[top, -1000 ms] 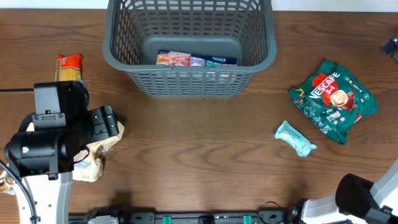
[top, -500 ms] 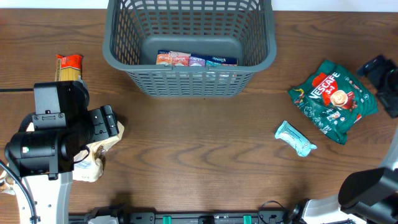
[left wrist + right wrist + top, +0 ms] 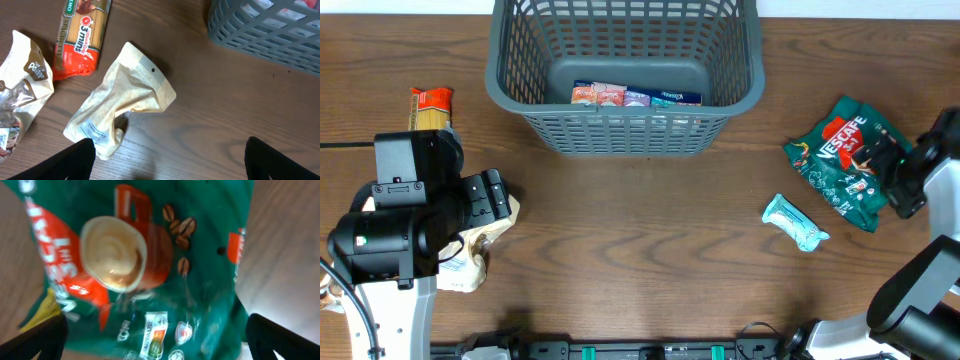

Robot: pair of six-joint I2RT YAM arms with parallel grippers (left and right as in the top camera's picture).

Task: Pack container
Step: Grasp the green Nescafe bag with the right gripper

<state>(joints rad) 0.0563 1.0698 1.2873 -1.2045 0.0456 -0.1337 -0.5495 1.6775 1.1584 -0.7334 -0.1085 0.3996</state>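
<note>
Left arm (image 3: pixel 395 215): black, boxy motor housings stacked against a rounded black joint cap that carries a small green dot. Beneath them runs a white tubular link (image 3: pixel 392 320), with a thin black cable (image 3: pixel 352 295) curving alongside. Right arm (image 3: pixel 920 165): a black angular wrist block, a rounded black elbow (image 3: pixel 910 300) and a white base link (image 3: pixel 845 335). Left gripper (image 3: pixel 172 157) and right gripper (image 3: pixel 157 340): plain matt black fingers (image 3: pixel 75 160) with blunt, slightly rounded ends; surface detail is too dark to tell.
</note>
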